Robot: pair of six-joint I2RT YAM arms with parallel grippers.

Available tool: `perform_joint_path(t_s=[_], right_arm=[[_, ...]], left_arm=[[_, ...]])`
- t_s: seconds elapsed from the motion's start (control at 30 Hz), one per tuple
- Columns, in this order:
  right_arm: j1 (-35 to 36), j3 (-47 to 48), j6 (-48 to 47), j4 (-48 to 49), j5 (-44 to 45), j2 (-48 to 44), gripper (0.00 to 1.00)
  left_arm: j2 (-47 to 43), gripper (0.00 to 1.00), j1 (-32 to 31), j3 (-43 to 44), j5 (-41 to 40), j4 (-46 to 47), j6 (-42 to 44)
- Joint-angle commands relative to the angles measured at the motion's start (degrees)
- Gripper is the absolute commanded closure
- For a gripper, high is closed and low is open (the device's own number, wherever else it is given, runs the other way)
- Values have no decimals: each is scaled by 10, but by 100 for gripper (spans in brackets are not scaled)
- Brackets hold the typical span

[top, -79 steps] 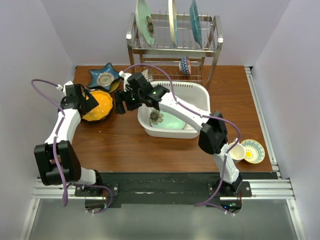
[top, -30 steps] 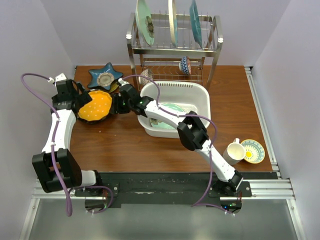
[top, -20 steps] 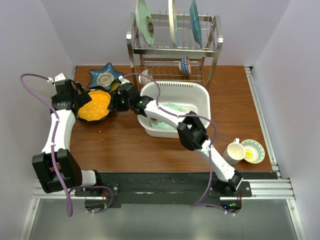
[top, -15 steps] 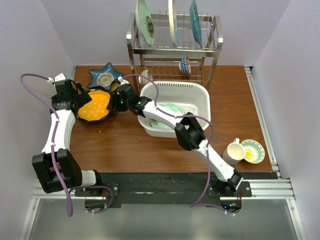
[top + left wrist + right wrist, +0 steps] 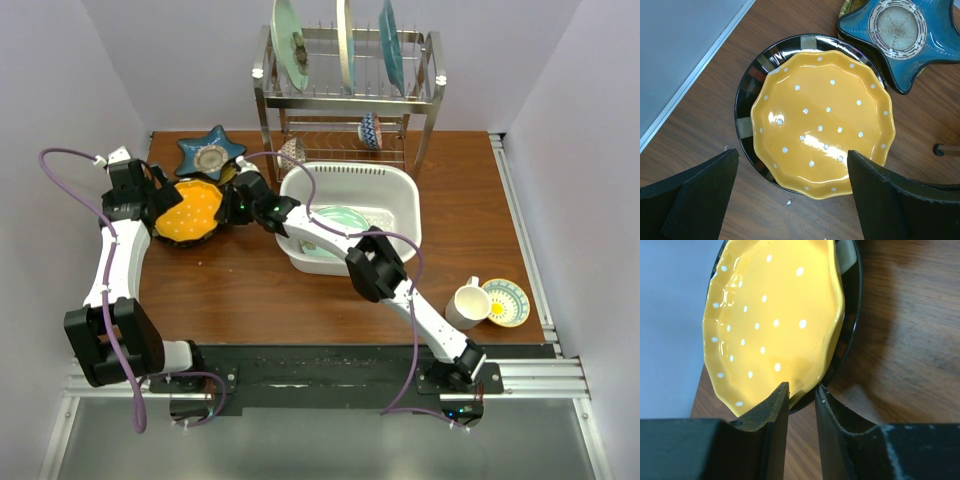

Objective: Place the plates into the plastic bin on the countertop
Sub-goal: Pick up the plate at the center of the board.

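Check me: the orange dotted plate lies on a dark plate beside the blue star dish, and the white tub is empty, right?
Not empty: the top view shows a pale green plate in the white tub. The orange dotted plate does lie on a dark plate beside the blue star dish.

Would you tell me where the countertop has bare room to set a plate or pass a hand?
Bare countertop lies between the orange dotted plate and the near edge, and right of the plastic bin, behind the mug. Crowded: the back-left corner, with the star plate, left gripper and right gripper.
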Motion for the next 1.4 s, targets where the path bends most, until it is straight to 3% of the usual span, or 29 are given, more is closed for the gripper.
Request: perform_joint_path(t_s=[0.0, 0.33, 1.03, 1.17, 1.23, 1.27, 1.3, 1.37], right_arm=[[2, 12, -12, -15, 22, -11, 75], [2, -4, -32, -22, 23, -43, 89], [-9, -100, -51, -11, 19, -131, 93], [-14, -113, -48, -7, 7, -138, 89], [-18, -114, -44, -2, -9, -137, 81], [-19, -114, -44, -1, -15, -136, 77], [-19, -114, -44, -1, -19, -134, 65], [-20, -114, -43, 1, -20, -133, 55]], left_arm=[[-17, 6, 6, -3, 7, 20, 8], [-15, 7, 6, -6, 7, 20, 8], [-9, 7, 7, -6, 11, 20, 8], [-9, 7, 8, -6, 13, 20, 8], [-7, 7, 8, -6, 14, 21, 8], [-7, 7, 8, -6, 14, 21, 8], [-8, 7, 9, -6, 13, 20, 8], [-7, 7, 8, -6, 14, 20, 8]])
